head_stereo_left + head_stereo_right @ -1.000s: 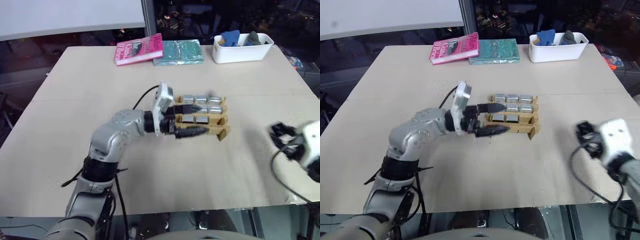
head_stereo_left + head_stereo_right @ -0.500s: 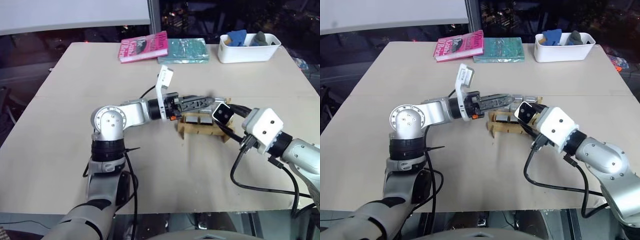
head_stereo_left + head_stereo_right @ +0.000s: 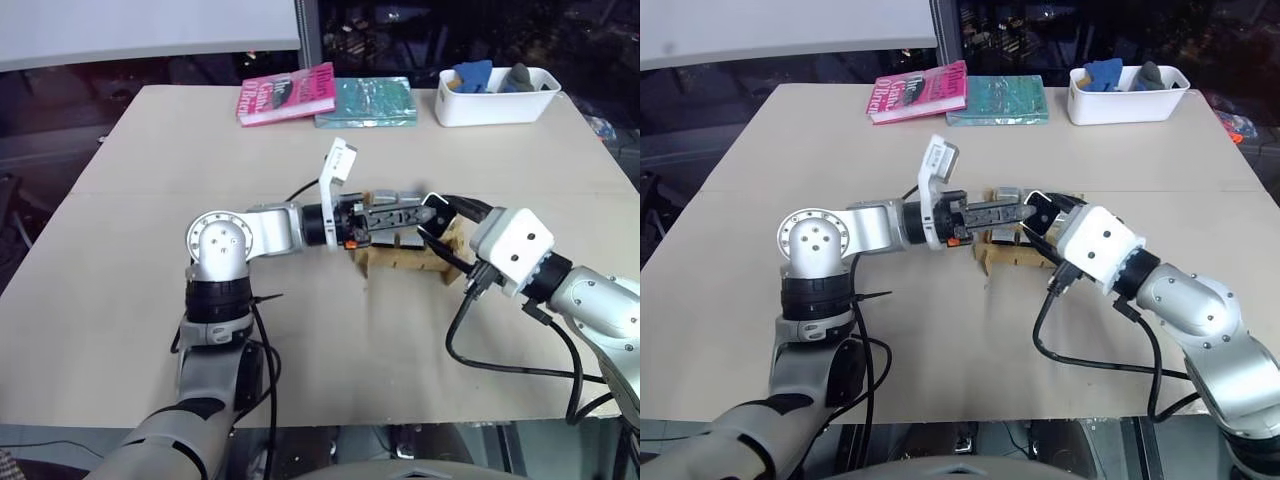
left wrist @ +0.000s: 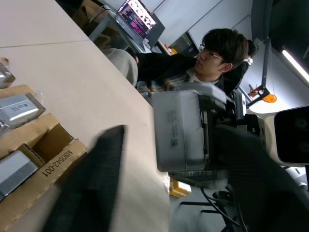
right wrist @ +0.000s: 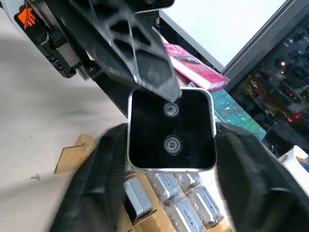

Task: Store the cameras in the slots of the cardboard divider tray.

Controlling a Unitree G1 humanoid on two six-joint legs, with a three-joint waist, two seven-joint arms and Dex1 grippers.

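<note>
Holding one dark-faced camera (image 5: 171,130) in right claw (image 3: 433,209), left claw (image 3: 398,212) meeting it, grip untellable; beneath, tray (image 3: 402,264) with several cameras (image 5: 186,205) slotted, some slots empty

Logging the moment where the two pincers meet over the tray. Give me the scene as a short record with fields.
lifted camera: dark-faced camera in the air above the tray, at the right pincer
left pincer: level, meeting the right one, touching the camera's edge
tray: cardboard divider tray beneath both pincers
stored: several slotted cameras; at least one slot empty
far edge: pink book, teal book, white bin
surface: table
</note>
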